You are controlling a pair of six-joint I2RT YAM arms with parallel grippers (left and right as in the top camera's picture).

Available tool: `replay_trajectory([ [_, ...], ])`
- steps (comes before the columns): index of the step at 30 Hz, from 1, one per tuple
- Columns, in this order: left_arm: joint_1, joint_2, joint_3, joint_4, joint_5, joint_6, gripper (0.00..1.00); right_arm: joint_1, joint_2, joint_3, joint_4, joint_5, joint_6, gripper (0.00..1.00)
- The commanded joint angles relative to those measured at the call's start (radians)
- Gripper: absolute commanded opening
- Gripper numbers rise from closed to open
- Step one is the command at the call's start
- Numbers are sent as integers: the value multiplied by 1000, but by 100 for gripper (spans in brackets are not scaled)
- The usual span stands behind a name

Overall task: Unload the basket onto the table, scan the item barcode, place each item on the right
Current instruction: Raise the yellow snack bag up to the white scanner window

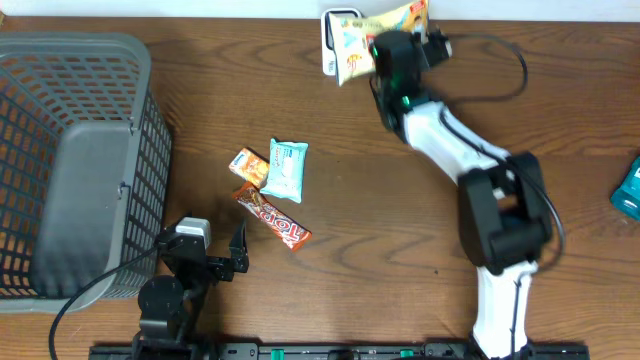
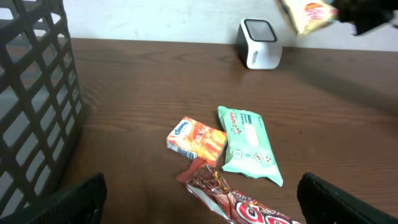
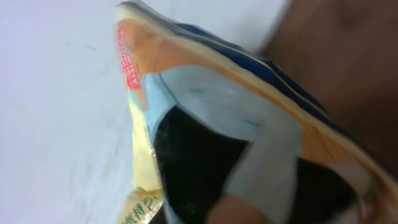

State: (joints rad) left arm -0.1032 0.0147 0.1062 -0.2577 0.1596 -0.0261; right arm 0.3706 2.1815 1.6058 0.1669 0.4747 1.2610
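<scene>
Right gripper (image 1: 383,45) is at the far edge of the desk (image 1: 400,220), jaws closed tight on a yellow snack packet (image 1: 392,20) w/ orange and blue print. The packet is off the desk surface and tilted. In the overhead view one end overlaps the top of the white barcode scanner (image 1: 333,42), and the other end points toward the back wall. From the left wrist view the packet (image 2: 308,14) hangs in the air above and to the right of the scanner (image 2: 259,43), not touching it. The scanner stands upright, dark window on top. The right wrist view is blurred and about half filled by the packet (image 3: 236,143), w/ a strip of brown desk (image 3: 348,50) at upper right. No barcode is legible there.

Left gripper (image 1: 202,245) is raised above the desk at the near edge of the desk, just beside the grey mesh basket (image 1: 70,150), jaws spread fully w/ nothing btwn them.

Three other items lie mid-desk, well apart from the scanner:
- A small orange box (image 1: 249,164).
- A teal wipes pack (image 1: 286,170), touching the box's right side.
- A red-brown chocolate bar (image 1: 273,217), lying diagonally just in front of both, one end almost under the box.

A teal item (image 1: 628,190) is cut off at the desk's right edge, so can't tell what it is.
</scene>
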Motion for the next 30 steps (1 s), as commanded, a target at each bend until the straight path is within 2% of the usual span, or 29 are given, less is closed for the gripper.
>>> replay_trajectory([
  [1,-5,-4,-22,-8,13,-2,98,-5,128,261,-61,62,-60,2],
  [8,-5,-4,-22,-8,13,-2,98,-21,428,696,-200,51,-65,1],
  [21,-5,-4,-22,-8,13,-2,98,-40,444,705,-273,58,-74,2],
  [26,-5,-4,-22,-8,13,-2,98,-75,353,705,-471,60,-111,2],
  [30,-5,-4,-22,-8,13,-2,98,-144,235,705,-715,78,-110,2],
])
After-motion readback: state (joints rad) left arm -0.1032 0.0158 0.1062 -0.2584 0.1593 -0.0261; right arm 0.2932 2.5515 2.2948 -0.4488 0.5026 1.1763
